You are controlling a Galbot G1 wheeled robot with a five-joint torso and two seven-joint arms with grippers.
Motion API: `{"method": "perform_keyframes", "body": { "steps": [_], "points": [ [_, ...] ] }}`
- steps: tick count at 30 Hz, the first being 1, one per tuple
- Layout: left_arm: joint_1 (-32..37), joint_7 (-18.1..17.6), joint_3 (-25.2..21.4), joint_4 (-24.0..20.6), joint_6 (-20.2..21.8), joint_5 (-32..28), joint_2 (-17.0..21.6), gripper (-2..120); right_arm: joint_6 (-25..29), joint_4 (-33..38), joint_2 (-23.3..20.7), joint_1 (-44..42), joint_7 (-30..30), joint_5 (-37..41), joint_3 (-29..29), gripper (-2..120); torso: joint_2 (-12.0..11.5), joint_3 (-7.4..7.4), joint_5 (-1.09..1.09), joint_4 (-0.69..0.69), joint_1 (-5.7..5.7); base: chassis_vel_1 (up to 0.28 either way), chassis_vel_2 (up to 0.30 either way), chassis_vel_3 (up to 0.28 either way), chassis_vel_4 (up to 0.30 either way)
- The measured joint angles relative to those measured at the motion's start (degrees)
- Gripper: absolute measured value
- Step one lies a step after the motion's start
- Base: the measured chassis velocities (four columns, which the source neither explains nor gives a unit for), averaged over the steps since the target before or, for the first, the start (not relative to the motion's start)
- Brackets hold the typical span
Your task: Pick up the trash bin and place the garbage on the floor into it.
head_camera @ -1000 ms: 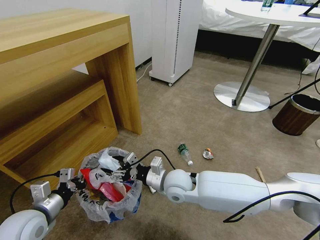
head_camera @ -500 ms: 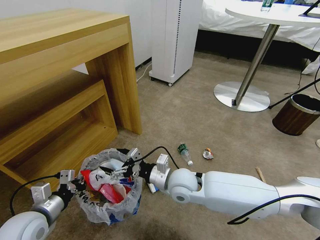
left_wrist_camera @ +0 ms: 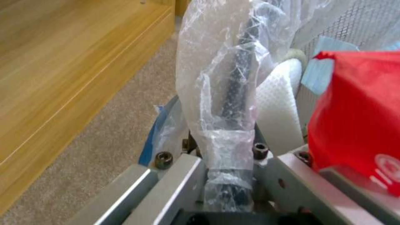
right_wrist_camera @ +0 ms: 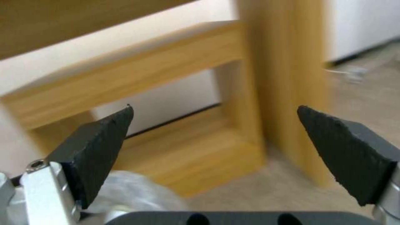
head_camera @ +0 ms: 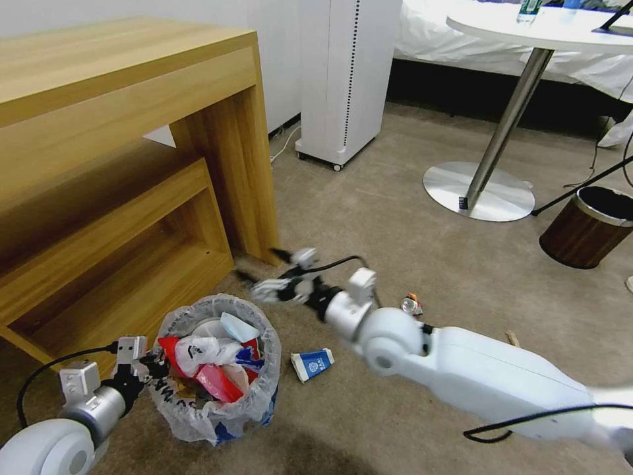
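Gripping the bagged rim of the trash bin (head_camera: pixel 214 369) on the carpet beside the wooden shelf unit (head_camera: pixel 125 198), the left end effector (head_camera: pixel 146 365) was clamped as before. The right end effector (head_camera: pixel 267 282), which had been over the bin's garbage a second earlier, had lifted away toward the shelf unit, fingers (right_wrist_camera: pixel 98 147) spread and empty. A blue-white carton (head_camera: pixel 312 363) now lay uncovered just beside the bin.

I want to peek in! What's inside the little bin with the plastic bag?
The trash bin is piled with litter: a red wrapper, white crumpled plastic and a pale blue-white piece. Whatever lies underneath is covered. The left tool grips its rim.
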Motion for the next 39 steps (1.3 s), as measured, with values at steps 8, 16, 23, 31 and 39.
{"method": "perform_keyframes", "body": {
  "steps": [8, 16, 23, 31, 39],
  "points": [
    [-0.4, -0.1, 0.2, -0.5, 0.2, -0.3, 0.4, 1, -1.2, 2.0, -9.8, -13.2, 4.1, -1.9, 13.8, 100, 0.0, -0.01, -0.01, 0.0, 0.0, 0.0, 0.0, 0.0, 0.0],
    [-0.3, -0.1, 0.1, -0.7, 0.2, -0.3, -0.3, 1, 0.3, 0.2, -13.9, -24.4, 1.8, -5.1, 20.5, 100, 0.0, -0.01, 0.0, 0.0, 0.0, 0.0, 0.0, 0.0, 0.0],
    [0.1, -0.1, 0.1, -1.4, 0.0, 0.4, -1.4, 1, 4.5, -6.9, -16.3, -26.3, -5.9, -10.2, 18.8, 100, 0.0, 0.0, -0.01, 0.01, 0.0, 0.0, 0.0, 0.0, 0.0],
    [1.1, 0.1, 0.1, -2.2, -0.3, 1.5, -2.6, 1, 7.1, -17.2, -14.9, -21.9, -12.9, -19.2, 12.6, 98, 0.0, 0.0, 0.01, 0.02, 0.0, 0.0, 0.0, 0.0, 0.0],
    [0.2, 0.1, 1.0, -1.6, -0.4, 1.5, -2.3, 1, 9.9, -26.3, -12.2, -15.4, -20.0, -29.0, 7.5, 93, 0.0, 0.01, -0.01, 0.0, 0.0, 0.0, 0.0, 0.0, 0.0]
  ]
}}
